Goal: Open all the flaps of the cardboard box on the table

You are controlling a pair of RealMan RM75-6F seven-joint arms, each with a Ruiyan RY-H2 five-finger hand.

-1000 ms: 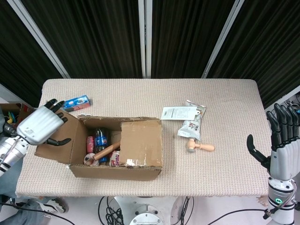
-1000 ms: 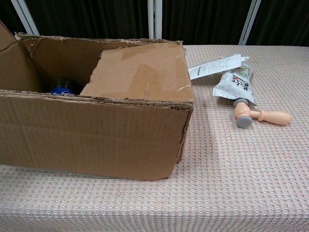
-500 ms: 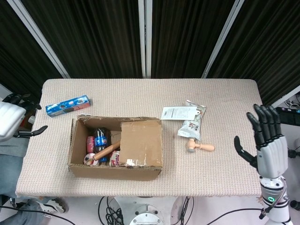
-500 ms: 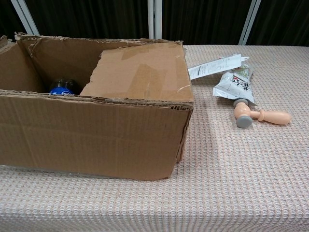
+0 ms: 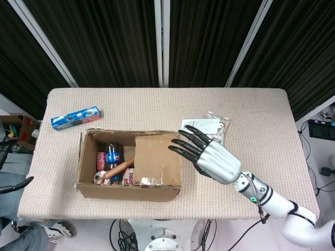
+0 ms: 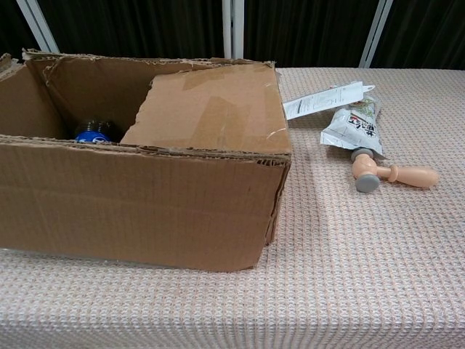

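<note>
The brown cardboard box (image 5: 125, 191) (image 6: 138, 211) stands at the front left of the table. Its right flap (image 5: 158, 158) (image 6: 211, 109) lies folded inward over the right half. The left flap (image 5: 80, 157) hangs down outside the box. Inside show a cola bottle (image 5: 111, 156) and a wooden roller (image 5: 118, 168). My right hand (image 5: 212, 157) hovers open just right of the box, its dark fingers (image 5: 183, 148) spread and pointing left over the flap's right edge. Of my left hand (image 5: 17, 183) only a dark sliver shows at the left edge. Neither hand appears in the chest view.
A blue snack packet (image 5: 76, 117) lies behind the box on the left. White pouches (image 5: 207, 124) (image 6: 352, 127) and a wooden toy hammer (image 6: 396, 174) lie right of the box; in the head view my right hand hides the hammer. A chair or person is off the table's left edge.
My right hand swept from the table's right edge in to the box's right flap. The left hand let the left flap go and withdrew off the left edge; that flap dropped down outside the box.
</note>
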